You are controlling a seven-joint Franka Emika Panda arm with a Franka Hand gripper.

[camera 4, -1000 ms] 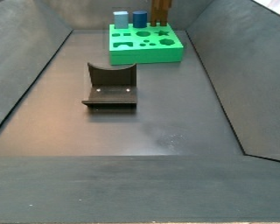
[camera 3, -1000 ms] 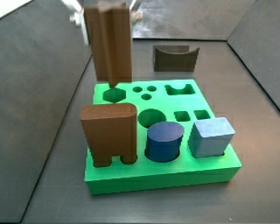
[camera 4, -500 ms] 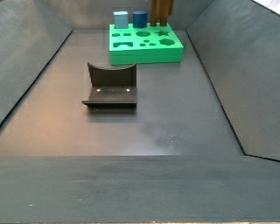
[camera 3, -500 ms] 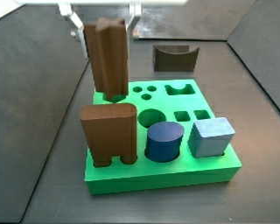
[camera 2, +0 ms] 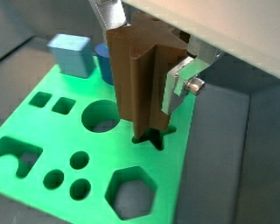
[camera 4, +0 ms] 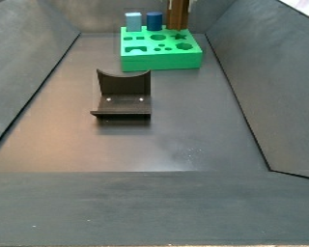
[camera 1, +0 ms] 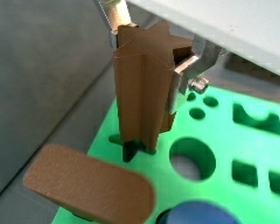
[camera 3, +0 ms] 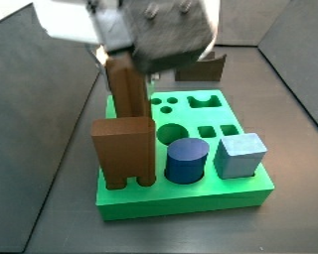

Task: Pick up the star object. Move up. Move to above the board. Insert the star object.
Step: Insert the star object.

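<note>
Post (camera 2: 139, 83) upright, long axis vertical, clamped in gripper (camera 2: 149, 61), foot still above star-shaped hole (camera 2: 150, 140) midway along board's (camera 3: 189, 193) left edge. Aligned straight above hole; needs pure descent.

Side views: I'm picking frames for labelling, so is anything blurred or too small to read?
In a side view the gripper and arm are motion-smeared, though the star object and the board stay sharp. In a side view the board is small and distant, the gripper unreadable. Both wrist views are sharp.
</note>
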